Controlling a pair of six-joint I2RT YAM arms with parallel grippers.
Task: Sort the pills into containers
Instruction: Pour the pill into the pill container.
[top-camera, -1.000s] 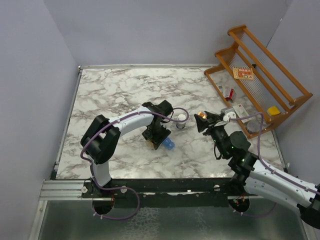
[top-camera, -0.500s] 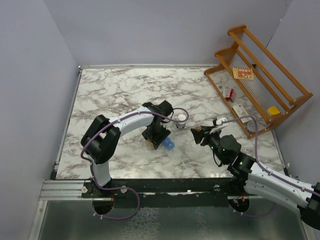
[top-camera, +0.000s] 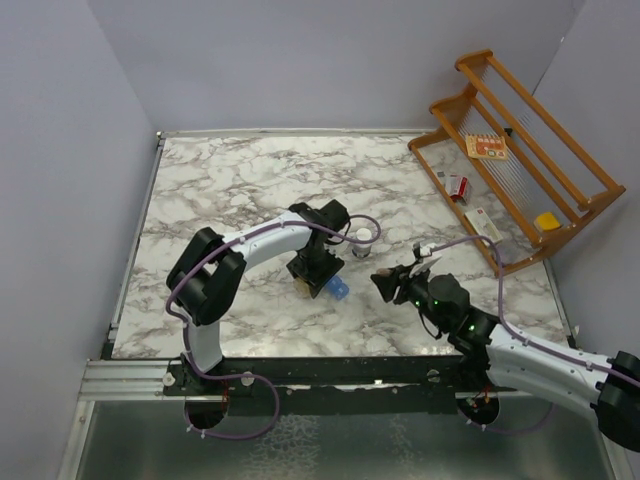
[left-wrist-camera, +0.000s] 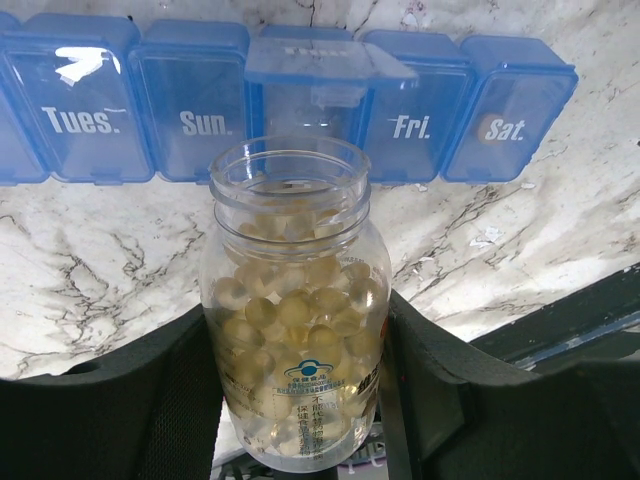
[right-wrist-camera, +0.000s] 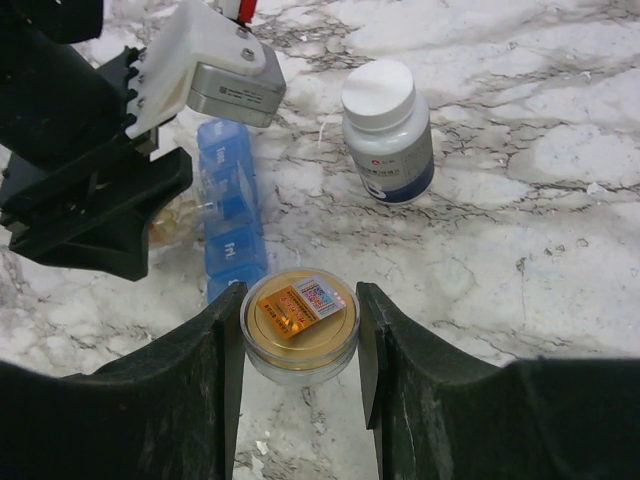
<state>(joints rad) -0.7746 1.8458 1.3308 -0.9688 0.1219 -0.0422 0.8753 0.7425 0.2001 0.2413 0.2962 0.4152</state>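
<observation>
Left gripper (left-wrist-camera: 296, 400) was clamped on an uncapped pill bottle (left-wrist-camera: 290, 290), its mouth aimed at the containers (left-wrist-camera: 95, 115), which lay near the middle of the table (top-camera: 240, 180).
Only one compartment lid (left-wrist-camera: 320, 62) stood raised and the rest were shut. A steep tip could therefore have dumped many softgels at once, overfilling that cell or scattering them across the marble. The right gripper (right-wrist-camera: 300, 345) pinched a small gold-topped jar (right-wrist-camera: 298, 308), perhaps only a cap, just beside the strip's end. Pushing closer risked bumping the left gripper or shoving the strip. A white-capped bottle (right-wrist-camera: 385, 130) stood near and could have been knocked over. A wooden rack (top-camera: 520, 170) sat by the far right corner, well apart.
</observation>
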